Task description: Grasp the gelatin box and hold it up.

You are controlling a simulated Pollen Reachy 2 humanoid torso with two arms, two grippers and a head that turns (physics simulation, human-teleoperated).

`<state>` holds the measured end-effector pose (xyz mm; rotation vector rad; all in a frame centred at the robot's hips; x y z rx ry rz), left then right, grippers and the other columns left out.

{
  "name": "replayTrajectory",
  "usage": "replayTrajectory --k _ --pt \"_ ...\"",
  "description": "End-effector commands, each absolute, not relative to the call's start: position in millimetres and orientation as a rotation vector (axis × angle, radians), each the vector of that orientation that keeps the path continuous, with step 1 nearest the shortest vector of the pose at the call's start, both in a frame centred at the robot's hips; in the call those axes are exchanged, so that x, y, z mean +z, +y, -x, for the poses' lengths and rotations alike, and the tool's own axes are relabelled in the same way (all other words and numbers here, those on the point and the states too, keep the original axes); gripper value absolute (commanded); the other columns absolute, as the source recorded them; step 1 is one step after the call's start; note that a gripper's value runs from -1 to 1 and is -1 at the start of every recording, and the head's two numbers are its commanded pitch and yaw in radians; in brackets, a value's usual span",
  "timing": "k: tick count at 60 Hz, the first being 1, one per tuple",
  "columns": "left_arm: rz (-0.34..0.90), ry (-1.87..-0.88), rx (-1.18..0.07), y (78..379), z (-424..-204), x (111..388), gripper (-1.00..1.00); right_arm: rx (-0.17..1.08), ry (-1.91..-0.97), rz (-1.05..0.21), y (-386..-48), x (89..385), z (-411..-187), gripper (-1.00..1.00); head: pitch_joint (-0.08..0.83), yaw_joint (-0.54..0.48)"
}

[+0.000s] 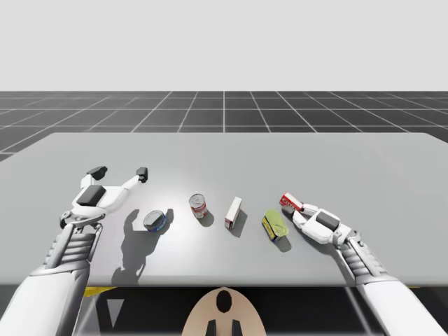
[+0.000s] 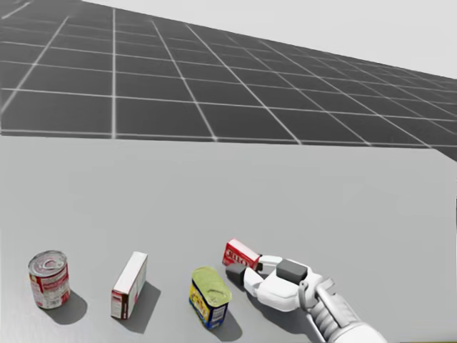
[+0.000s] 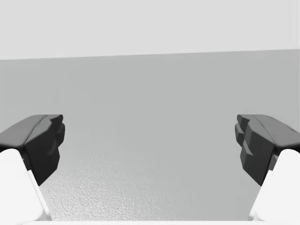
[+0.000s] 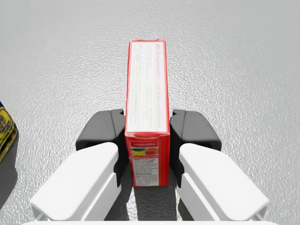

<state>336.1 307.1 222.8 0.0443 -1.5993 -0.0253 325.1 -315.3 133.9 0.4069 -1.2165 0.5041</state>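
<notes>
1. Where my right arm ends, on the right side of the grey table (image 1: 315, 161), the red gelatin box (image 4: 147, 108) is stuck between the two fingers of my right gripper (image 4: 147, 129)
2. The gelatin box (image 1: 290, 202) stands on a thin long side, and it looks like it rests on the table top
3. Its long way runs straight out ahead of the gripper, in line with the fingers. One small end is back by the hand and the other small end sticks out past the fingertips
4. The dark pads (image 4: 101, 129) press on its two wide sides, one from each side, near the end by the hand, so the box is pinched tight
5. In the high view my right arm comes in from the lower right, lies low over the table and points up and to the left, and the box points the same way
6. Just beside the right gripper (image 1: 294, 208) lies a blue tin with a yellow-green top (image 1: 275, 225), near the box but not touching it
7. Further left come a white box (image 1: 233, 213) standing on its edge, a red and white can (image 1: 199, 206) standing up, and a blue can (image 1: 155, 220) that stands upright
8. My left gripper (image 1: 119, 171) hangs above the left side of the table, pointing to the far side. Its fingers are spread wide apart with only bare table ahead of them
</notes>
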Motion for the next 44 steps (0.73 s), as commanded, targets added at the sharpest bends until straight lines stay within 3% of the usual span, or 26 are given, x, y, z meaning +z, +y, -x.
replayTrajectory --k 1,12,23,44 --pt "-0.047 -1.596 -0.027 306.8 -336.4 221.8 -1.00 0.492 -1.199 -0.405 -316.5 127.8 -322.5 1.00 0.333 -0.34" --pt "-0.047 -1.595 -0.027 306.7 -336.4 221.7 -1.00 0.503 -1.244 -0.409 -315.2 146.6 -318.1 1.00 0.322 -0.35" --pt "-0.047 -1.594 -0.025 306.6 -336.1 221.9 -1.00 0.515 -1.350 -0.385 -305.6 206.9 -309.0 1.00 0.327 -0.36" --pt "-0.046 -1.600 -0.017 308.4 -335.9 224.1 -1.00 0.462 -1.727 -0.342 -275.0 326.5 -288.3 1.00 0.325 -0.36"
